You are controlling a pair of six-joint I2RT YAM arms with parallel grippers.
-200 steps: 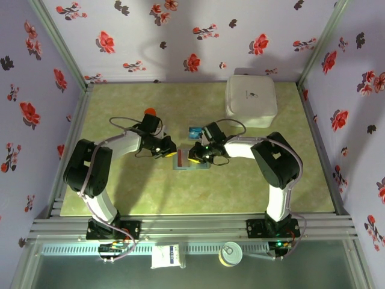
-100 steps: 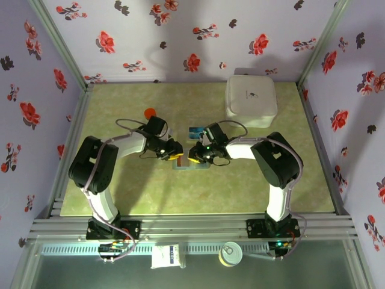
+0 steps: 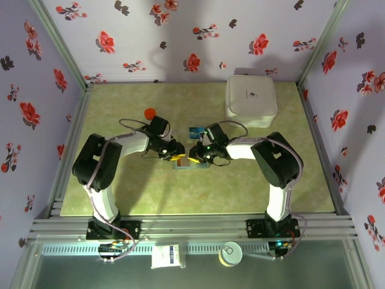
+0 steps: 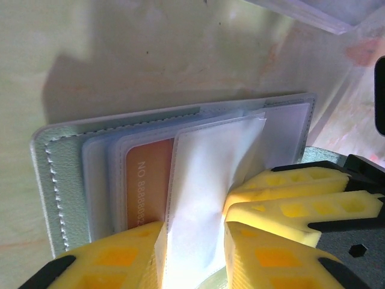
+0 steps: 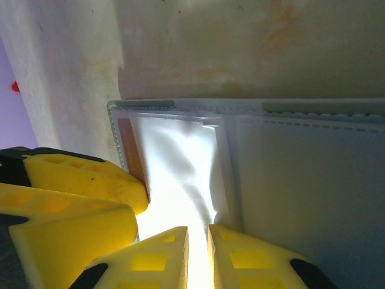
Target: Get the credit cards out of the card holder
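Card holder (image 4: pixel 43 180) looked matt, leather-like, stitched; its sleeves (image 4: pixel 201 180) glossy clear plastic; table (image 4: pixel 120 48) smooth, slightly glossy.

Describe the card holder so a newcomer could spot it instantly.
From the large white box at the far right of the table, look left and nearer, to where the left hand and right hand meet mid-table. The card holder lies open beneath them: a grey-blue stitched wallet with clear sleeves, unlike the small loose blue card just beyond it.

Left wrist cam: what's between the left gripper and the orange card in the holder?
A clear sleeve of the card holder: it runs between the fingers of the left gripper and overlaps the orange card at its edge. Shown in the left wrist view.
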